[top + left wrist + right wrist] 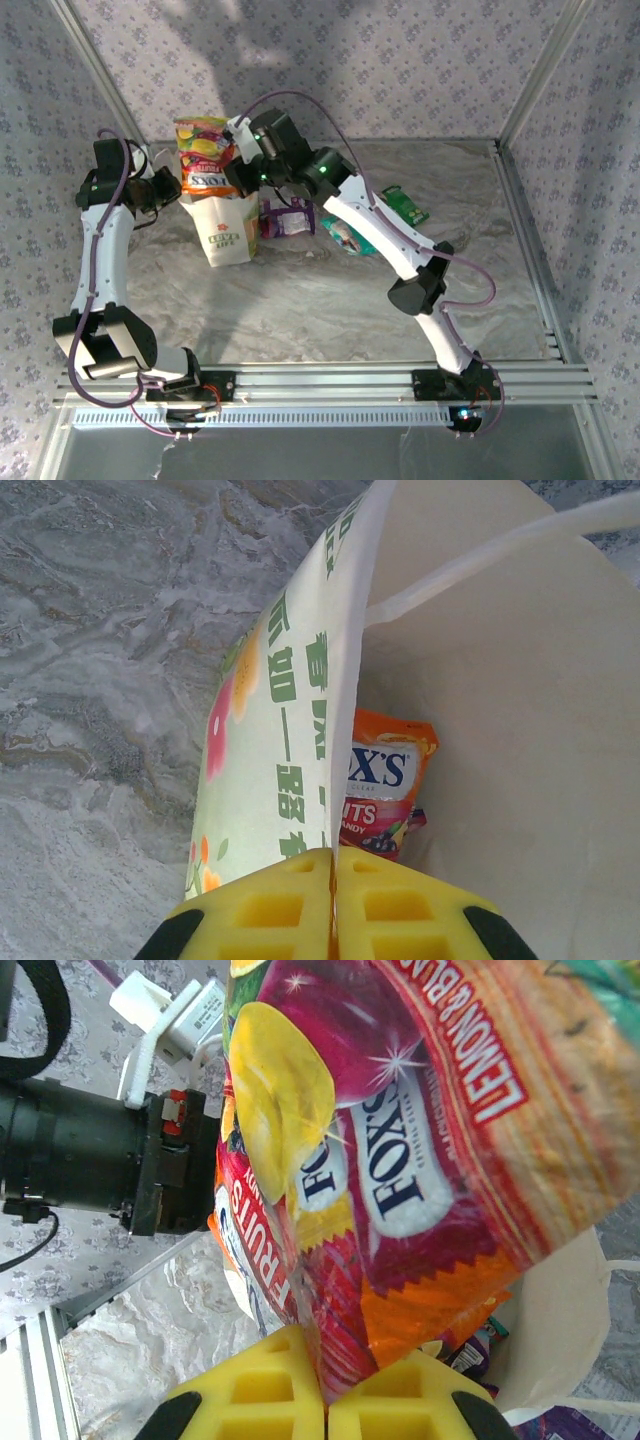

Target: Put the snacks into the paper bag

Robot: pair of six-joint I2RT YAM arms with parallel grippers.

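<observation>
Currently: paper bag (228,235) braced open, FOX'S packet (203,145) poised above its mouth for insertion.
At left, the left gripper (333,865) has its fingers pinched flat on the bag's rim, bracing the mouth open. The bag stands upright at the far left of the table (300,310), and a second FOX'S packet (385,780) is already inside it. Directly above the mouth, the held packet appears to have its long axis roughly upright, one short end toward the opening. The right gripper (322,1360) clamps that packet's edge, fingers closed on the foil. Next move, as judged: lower the packet straight between the bag walls, clear of the cord handle, then release. To the right, a purple packet (288,218), a teal packet (345,237) and a green packet (406,205) lie on the table awaiting pickup.
</observation>
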